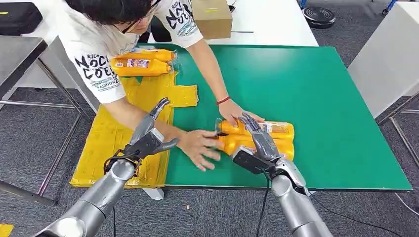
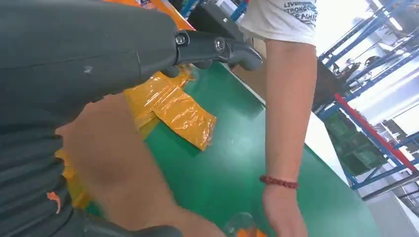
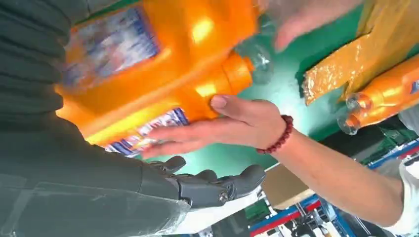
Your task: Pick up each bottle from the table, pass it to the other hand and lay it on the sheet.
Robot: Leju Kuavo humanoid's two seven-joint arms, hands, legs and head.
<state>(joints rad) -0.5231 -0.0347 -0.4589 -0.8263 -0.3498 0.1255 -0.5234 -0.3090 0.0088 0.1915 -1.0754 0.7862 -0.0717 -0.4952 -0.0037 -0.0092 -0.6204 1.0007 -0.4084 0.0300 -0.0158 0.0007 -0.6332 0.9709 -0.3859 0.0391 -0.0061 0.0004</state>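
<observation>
1. Two orange plastic bottles with clear caps (image 1: pixel 262 136) lie side by side on the green table mat (image 1: pixel 321 98), near its front edge.
2. A person's two hands (image 1: pixel 200 147) rest on these bottles; one wrist wears a red bead bracelet (image 1: pixel 223 100).
3. The right hand (image 1: pixel 257 136) hovers just over the same bottles, fingers extended and apart, holding nothing.
4. The left hand (image 1: pixel 150 133) hangs above the crinkled yellow plastic sheet (image 1: pixel 118 148), fingers apart, empty.
5. Two more orange bottles (image 1: pixel 141 62) lie on the sheet's far end.
6. A cardboard box (image 1: pixel 212 17) stands on the white table behind.
</observation>
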